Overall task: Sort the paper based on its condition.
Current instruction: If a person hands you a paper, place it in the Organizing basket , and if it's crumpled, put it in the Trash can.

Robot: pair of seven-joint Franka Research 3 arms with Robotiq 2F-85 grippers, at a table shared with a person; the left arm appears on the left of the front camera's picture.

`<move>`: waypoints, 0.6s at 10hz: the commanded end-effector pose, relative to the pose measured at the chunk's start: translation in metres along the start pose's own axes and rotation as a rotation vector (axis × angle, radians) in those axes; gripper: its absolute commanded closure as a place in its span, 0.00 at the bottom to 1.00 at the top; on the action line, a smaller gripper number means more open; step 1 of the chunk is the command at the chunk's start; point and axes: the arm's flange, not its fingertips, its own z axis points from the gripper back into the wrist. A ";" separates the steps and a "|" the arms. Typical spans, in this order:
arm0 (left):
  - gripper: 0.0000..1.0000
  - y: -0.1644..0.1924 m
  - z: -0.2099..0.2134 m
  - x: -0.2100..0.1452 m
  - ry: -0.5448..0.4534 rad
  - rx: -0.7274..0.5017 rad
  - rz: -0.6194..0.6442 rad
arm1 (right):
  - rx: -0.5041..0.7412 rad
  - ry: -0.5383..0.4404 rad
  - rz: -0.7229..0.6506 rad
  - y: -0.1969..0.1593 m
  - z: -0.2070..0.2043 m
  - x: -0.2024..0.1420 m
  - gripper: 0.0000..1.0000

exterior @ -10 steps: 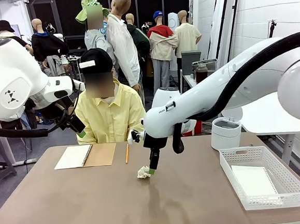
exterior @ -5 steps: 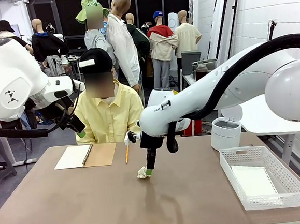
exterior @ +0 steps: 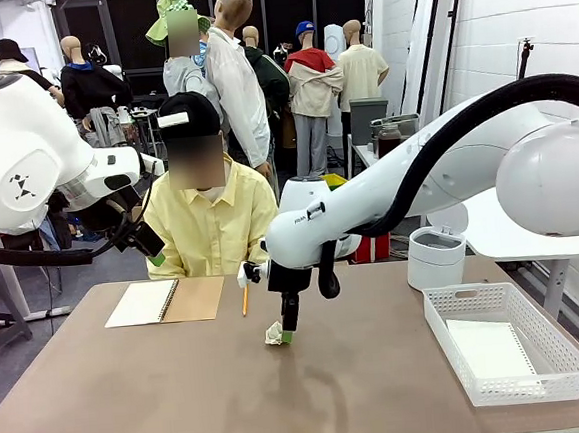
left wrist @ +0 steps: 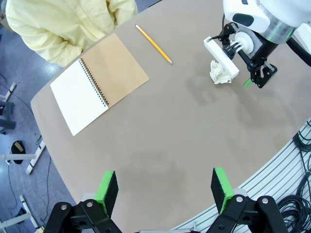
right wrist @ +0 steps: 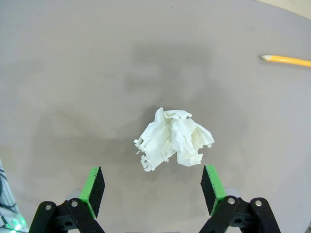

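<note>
Right pincer (right wrist: 152,190) hangs right over the crumpled paper (right wrist: 173,139) at mid-table (exterior: 134,409), fingers spread wide with the ball between them, no contact that I can see; a flat paper (exterior: 488,347) lies in the white basket (exterior: 450,349) on the right; left pincer (left wrist: 165,187) is up high, jaws apart, holding nothing; the open notebook (left wrist: 97,82) and pencil (left wrist: 153,44) lie in front of the person (exterior: 210,223)
</note>
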 end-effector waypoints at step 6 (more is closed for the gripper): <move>0.00 0.001 -0.001 -0.001 -0.010 -0.004 0.001 | -0.030 0.044 0.020 -0.013 -0.012 0.016 0.00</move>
